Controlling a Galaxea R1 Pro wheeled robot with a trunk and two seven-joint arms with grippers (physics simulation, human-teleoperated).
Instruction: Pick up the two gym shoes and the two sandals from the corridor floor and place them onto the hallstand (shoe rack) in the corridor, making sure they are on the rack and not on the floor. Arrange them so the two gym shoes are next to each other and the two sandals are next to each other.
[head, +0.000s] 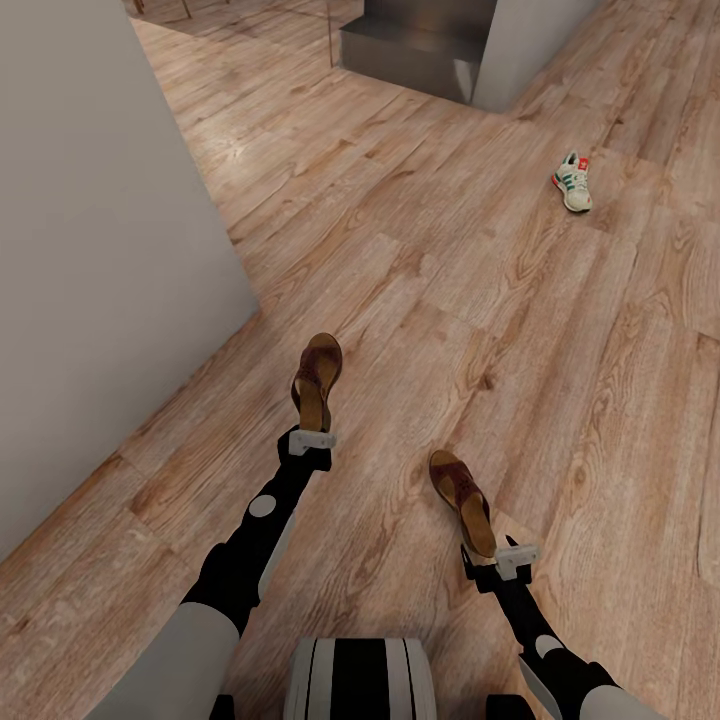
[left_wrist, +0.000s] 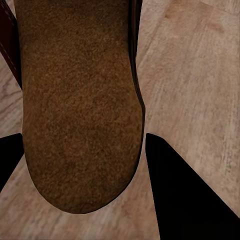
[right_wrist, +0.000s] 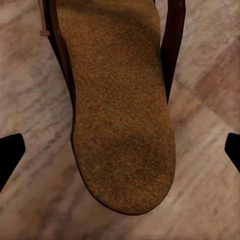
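Observation:
Two brown sandals lie ahead of my arms on the wood-plank corridor floor (head: 420, 300). The left sandal (head: 318, 383) has its heel at my left gripper (head: 313, 430). In the left wrist view the black fingers (left_wrist: 185, 200) press against both edges of that sandal (left_wrist: 80, 110), so the gripper is shut on it. The right sandal (head: 464, 500) points its heel at my right gripper (head: 496, 553). That gripper (right_wrist: 125, 145) is open, its fingertips (right_wrist: 10, 155) well apart from the right sandal (right_wrist: 120, 110). One cream-white gym shoe (head: 573, 182) lies far off at the upper right. The other gym shoe and the hallstand are out of view.
A plain grey wall (head: 90, 270) runs along my left, its corner close to the left sandal. At the far end stands a dark metallic stepped block (head: 420, 45) beside another grey wall corner (head: 530, 40). Open floor stretches between me and the gym shoe.

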